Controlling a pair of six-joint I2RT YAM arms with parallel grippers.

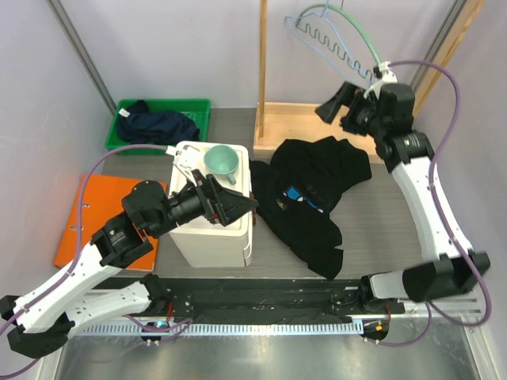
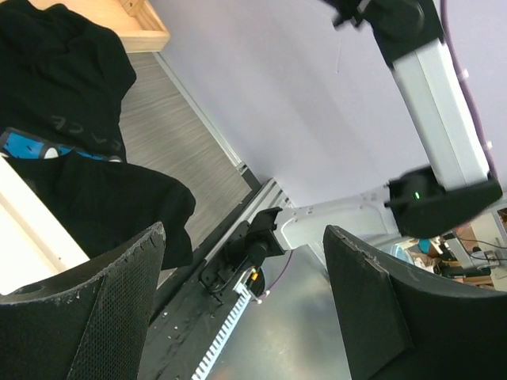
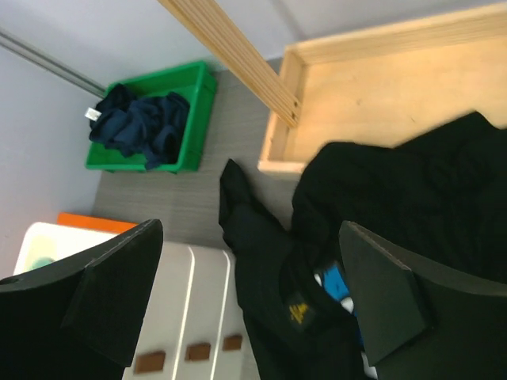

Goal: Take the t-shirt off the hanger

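Lavender walls close off a grey wood-grain table (image 1: pixel 238 131), and on it the black t-shirt (image 1: pixel 305 198) lies crumpled between the white box (image 1: pixel 214 237) and the right arm, its upper part draped over the edge of the wooden tray (image 1: pixel 277 127) at the foot of the rack post (image 1: pixel 262 55). The wire hanger (image 1: pixel 337 43) hangs bare at the top of the rack, so the garment looks to be off it and the job close to finished. The main risk, as I judge it, sits with the right arm: its wrist is just beside the lower end of the hanger, and a careless swing away could hook the wire (or the purple cable looping behind it) and drag the hanger off its rod. The shirt's lower fold also lies near the black rail at the near edge, where a passing arm might catch and pull the cloth. On the other side, the teal cup (image 1: pixel 223 163) stands on the white box near the left arm, and a sideways sweep could knock it over. The right gripper (image 1: pixel 342 109) is spread wide with nothing between its fingers; its own camera looks down on the shirt well below it. The left gripper (image 1: pixel 234 207) is likewise wide and empty, hovering above the box edge, touching neither the shirt nor the cup.
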